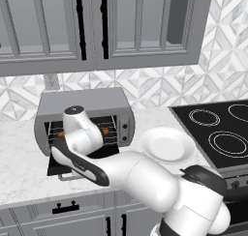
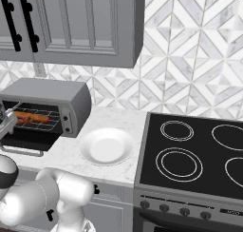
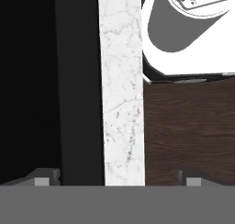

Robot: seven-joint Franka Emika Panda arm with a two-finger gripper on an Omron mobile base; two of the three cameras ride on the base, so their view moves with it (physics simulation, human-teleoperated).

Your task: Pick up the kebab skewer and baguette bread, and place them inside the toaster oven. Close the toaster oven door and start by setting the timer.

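The grey toaster oven [image 1: 85, 102] [image 2: 52, 95] stands on the counter with its door [image 1: 60, 165] [image 2: 23, 140] dropped flat. The orange-brown baguette bread [image 2: 31, 117] lies on the wire rack inside; its ends [image 1: 105, 131] peek out past my arm. I cannot make out the kebab skewer. In the hand view my gripper [image 3: 117, 179] points straight down, open and empty. It straddles the front edge of the dark door [image 3: 78, 103] and the counter's marble lip [image 3: 121, 103].
An empty white plate [image 1: 164, 145] [image 2: 107, 147] sits on the marble counter right of the oven. The black stovetop [image 1: 220, 131] [image 2: 194, 152] lies further right. Grey wall cabinets [image 1: 97, 27] hang above. Dark wood floor [image 3: 188, 126] shows below the counter edge.
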